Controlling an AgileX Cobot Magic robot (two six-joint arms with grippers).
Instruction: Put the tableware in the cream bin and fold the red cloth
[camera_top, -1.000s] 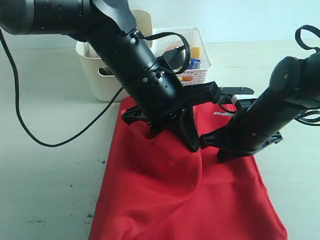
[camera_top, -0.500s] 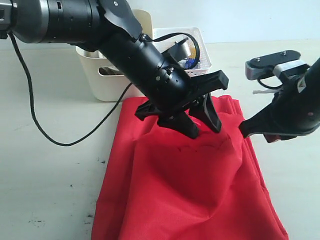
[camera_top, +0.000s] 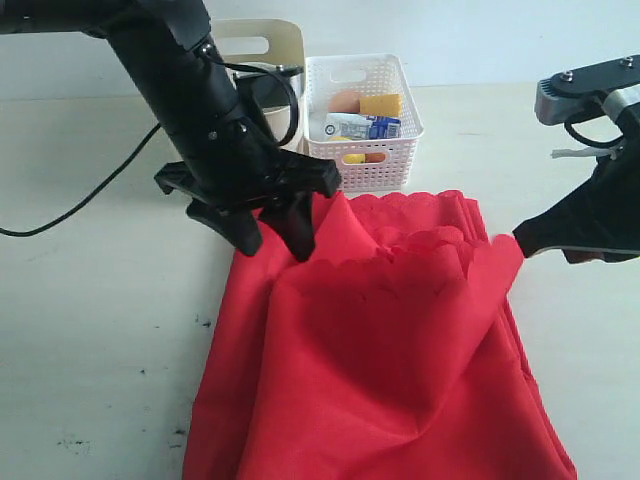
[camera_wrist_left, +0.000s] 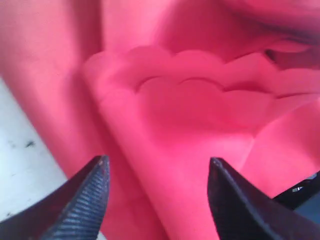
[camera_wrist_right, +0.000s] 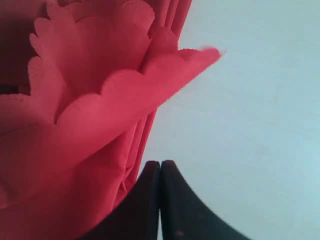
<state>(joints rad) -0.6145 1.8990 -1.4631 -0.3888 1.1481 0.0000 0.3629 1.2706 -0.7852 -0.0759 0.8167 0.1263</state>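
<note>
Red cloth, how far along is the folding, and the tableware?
Done: cloth doubled over, scalloped edges stacked. In hand: nothing; left tool open above it, right tool shut beside it. Left: flatten the loose corner flap. The cream bin is mostly hidden, so tableware unconfirmed.

Pale cream table (camera_top: 90, 330) filling most of the scene, matte and lightly scuffed, small dark specks (camera_top: 75, 445) scattered near its front left part, plain bluish-white wall (camera_top: 480, 40) running behind its far edge, soft even light, faint shadows

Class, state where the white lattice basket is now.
In the exterior view the white lattice basket stands back centre, right of the cream bin, just behind the red cloth.
</note>
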